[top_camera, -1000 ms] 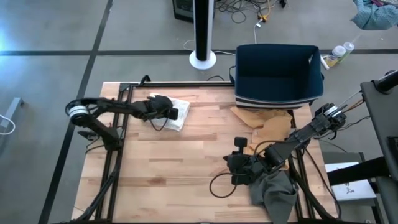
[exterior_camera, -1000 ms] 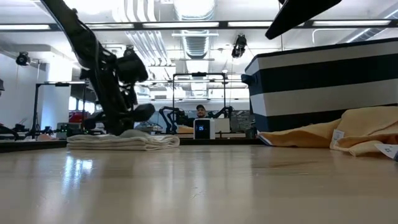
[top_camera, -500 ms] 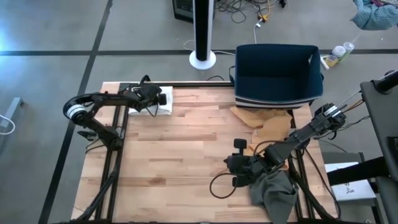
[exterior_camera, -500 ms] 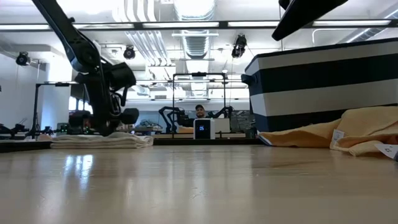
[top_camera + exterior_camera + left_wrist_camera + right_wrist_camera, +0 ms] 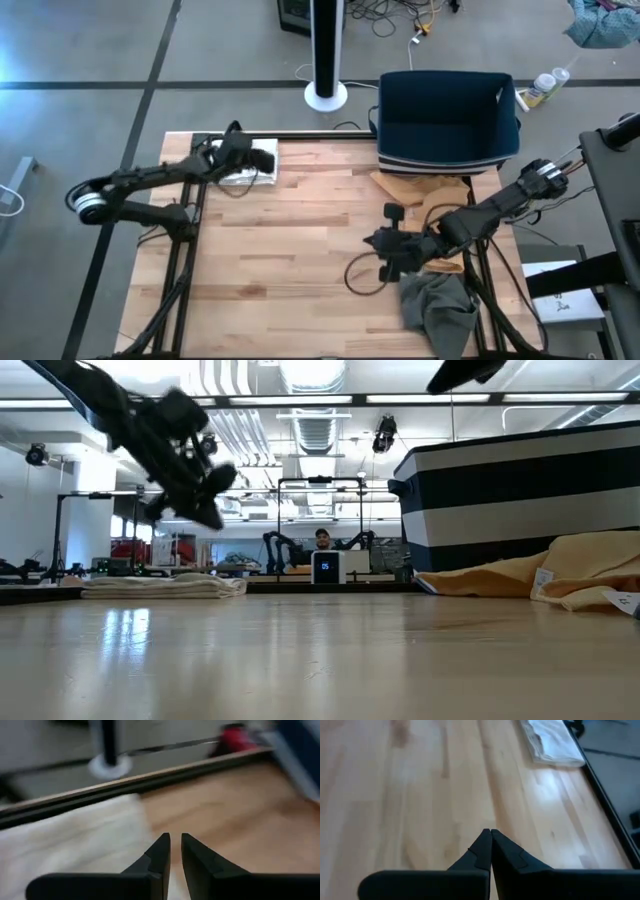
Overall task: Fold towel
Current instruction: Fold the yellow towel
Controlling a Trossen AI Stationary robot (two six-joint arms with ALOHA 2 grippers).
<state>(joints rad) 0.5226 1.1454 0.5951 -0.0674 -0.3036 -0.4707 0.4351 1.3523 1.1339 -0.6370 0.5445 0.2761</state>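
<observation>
left gripper (image 5: 262,158) nearly closed, empty (above folded towel (image 5: 160,587)) | right gripper (image 5: 378,240) fingers together

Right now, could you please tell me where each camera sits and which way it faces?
High view: overhead, facing down on the table; both arms show.
Low view: at tabletop height, facing across to the room; the left gripper hangs above the folded towel.
Left wrist view: on the left arm, facing the towel past its own fingers.
Right wrist view: on the right arm, facing across bare wood past the shut right gripper.
Shared: all four show the folded towel.
</observation>
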